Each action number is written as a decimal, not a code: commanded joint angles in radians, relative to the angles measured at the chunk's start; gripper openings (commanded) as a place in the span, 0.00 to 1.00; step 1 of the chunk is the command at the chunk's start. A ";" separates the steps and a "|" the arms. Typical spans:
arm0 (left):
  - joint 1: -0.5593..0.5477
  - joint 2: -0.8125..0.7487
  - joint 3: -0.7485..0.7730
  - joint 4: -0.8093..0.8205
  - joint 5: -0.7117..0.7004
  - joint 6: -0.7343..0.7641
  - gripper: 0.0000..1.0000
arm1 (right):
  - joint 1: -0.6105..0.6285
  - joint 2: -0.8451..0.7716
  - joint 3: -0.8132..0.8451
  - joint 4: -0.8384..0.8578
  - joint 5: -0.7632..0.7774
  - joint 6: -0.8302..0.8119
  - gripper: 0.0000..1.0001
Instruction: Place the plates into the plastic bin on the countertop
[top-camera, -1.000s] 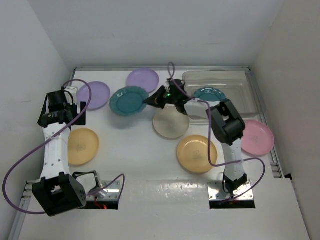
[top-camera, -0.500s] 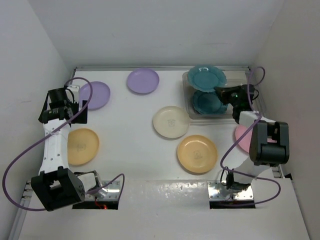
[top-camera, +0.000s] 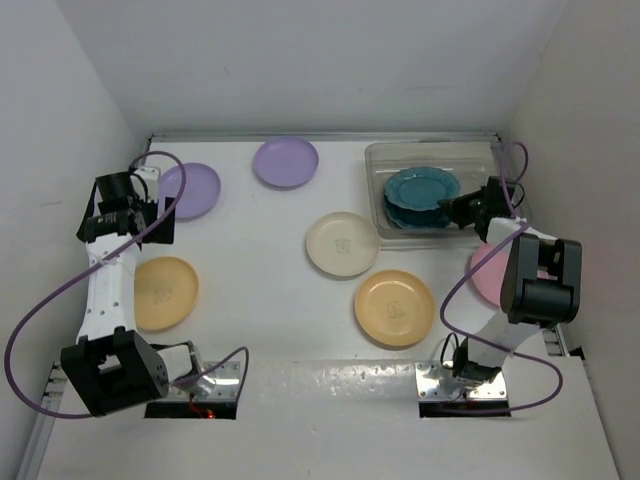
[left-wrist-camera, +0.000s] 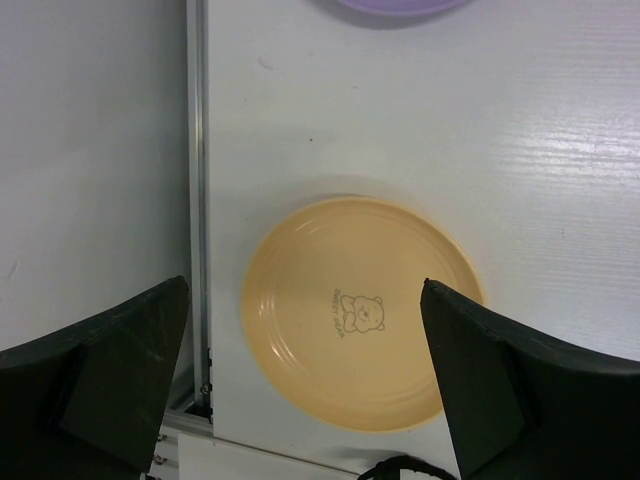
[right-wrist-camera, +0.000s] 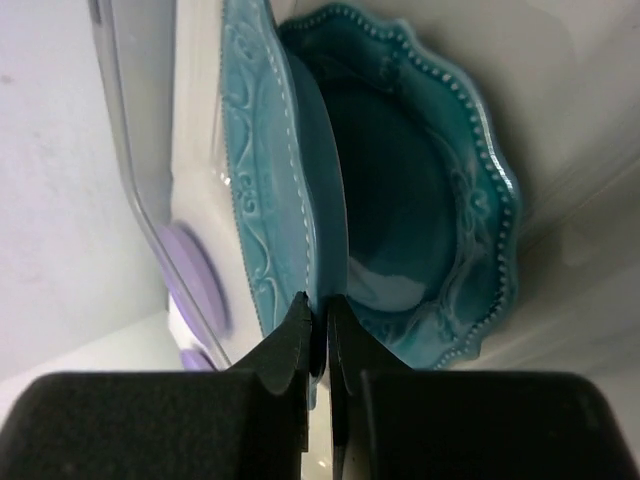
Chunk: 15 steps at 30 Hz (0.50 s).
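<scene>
Since half a second ago, has brought the teal plate (top-camera: 422, 187) down from a raised, steep tilt over the far rim of the bin (top-camera: 440, 148) onto the second teal plate (top-camera: 403, 217) inside. Still pinches its right rim tightly with the right fingers (top-camera: 458, 207). Lies now almost flat, face up, leaning a little, gripped edge toward the right wall; being round, shows no long axis. Keeps the left fingers (top-camera: 158, 225) spread wide above the yellow plate (left-wrist-camera: 360, 310) on the table (top-camera: 270, 260), as before.

Pink plate (top-camera: 488, 280) half behind right arm (top-camera: 540, 275)
</scene>
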 joint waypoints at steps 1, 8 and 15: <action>-0.016 0.009 0.037 0.026 0.012 0.003 1.00 | 0.025 -0.007 0.109 0.028 -0.077 -0.063 0.01; -0.036 0.009 0.046 0.035 0.065 0.012 0.97 | 0.031 -0.015 0.118 -0.124 0.044 -0.141 0.52; -0.151 0.058 0.109 0.035 0.145 0.031 0.93 | 0.062 0.007 0.230 -0.437 0.181 -0.273 0.66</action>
